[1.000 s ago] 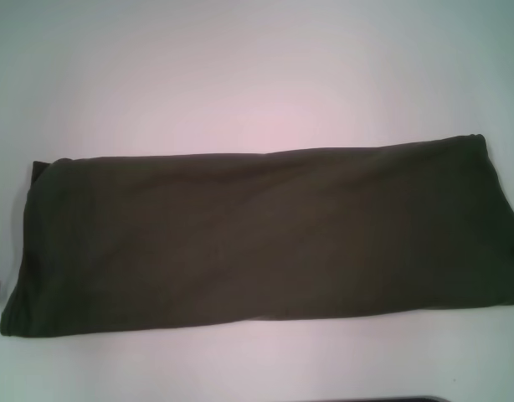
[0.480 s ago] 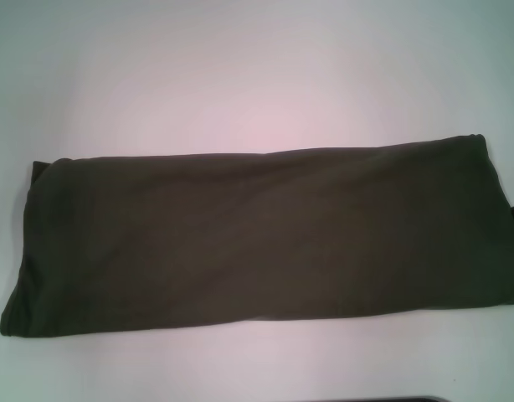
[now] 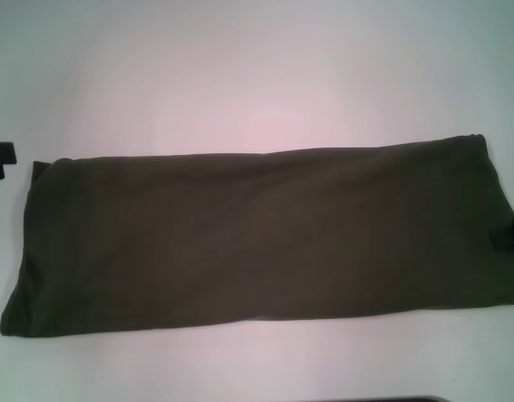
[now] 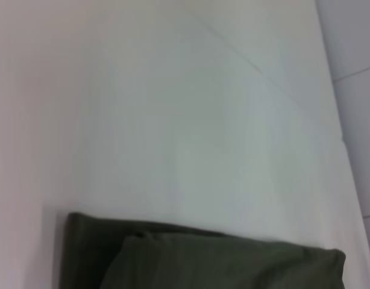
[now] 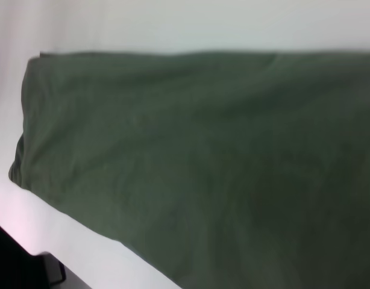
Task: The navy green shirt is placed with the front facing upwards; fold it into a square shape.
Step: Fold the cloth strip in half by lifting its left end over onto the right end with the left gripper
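The navy green shirt lies folded into a long band across the white table, with no lettering or label showing. Part of my left gripper shows at the left edge of the head view, just beyond the shirt's far left corner. Part of my right gripper shows at the right edge, over the shirt's right end. The left wrist view shows a folded corner of the shirt. The right wrist view shows the shirt's broad surface.
A dark strip runs along the table's near edge in the head view. The floor shows beyond the table in the left wrist view. A dark object sits in the corner of the right wrist view.
My left gripper has come into view by the shirt's far left corner. My right gripper has moved further in over the shirt's right end. The shirt has not moved.
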